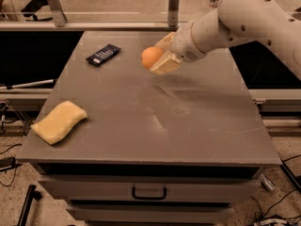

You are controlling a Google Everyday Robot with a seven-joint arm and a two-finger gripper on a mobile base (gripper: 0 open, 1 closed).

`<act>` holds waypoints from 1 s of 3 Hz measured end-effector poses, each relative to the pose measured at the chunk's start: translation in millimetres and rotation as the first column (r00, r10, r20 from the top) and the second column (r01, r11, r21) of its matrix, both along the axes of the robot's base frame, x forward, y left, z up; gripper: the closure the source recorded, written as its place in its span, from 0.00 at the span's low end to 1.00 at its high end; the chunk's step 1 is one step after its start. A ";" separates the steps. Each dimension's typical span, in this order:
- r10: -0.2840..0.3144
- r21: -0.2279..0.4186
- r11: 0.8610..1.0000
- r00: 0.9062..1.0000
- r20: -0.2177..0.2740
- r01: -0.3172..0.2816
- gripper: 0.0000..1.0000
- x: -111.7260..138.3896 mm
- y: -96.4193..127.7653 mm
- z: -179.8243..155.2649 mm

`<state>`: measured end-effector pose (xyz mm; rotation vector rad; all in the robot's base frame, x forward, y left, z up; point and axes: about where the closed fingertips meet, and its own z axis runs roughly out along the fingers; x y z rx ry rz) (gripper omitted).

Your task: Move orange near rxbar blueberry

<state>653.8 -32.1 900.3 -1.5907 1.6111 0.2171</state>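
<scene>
The orange (151, 58) is round and smooth, held in my gripper (160, 56) above the far middle of the grey table (155, 121). The gripper is shut on it, with pale fingers (165, 65) on either side. The white arm reaches in from the upper right. The rxbar blueberry (103, 54), a flat dark navy bar with white print, lies on the table at the far left, about a bar's length left of the orange.
A pale yellow wavy-edged sponge (59, 122) lies near the table's front left edge. A drawer with a handle (149, 192) is under the tabletop. A metal rail and glass panels run behind the table.
</scene>
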 end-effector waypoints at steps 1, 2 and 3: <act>0.030 0.052 0.998 0.999 0.019 -0.031 1.00 20.0 29.9 -6.3; 0.055 0.074 0.996 0.998 0.036 -0.058 1.00 35.5 52.9 -10.9; 0.066 0.083 0.994 0.997 0.030 -0.069 1.00 53.3 68.3 -19.8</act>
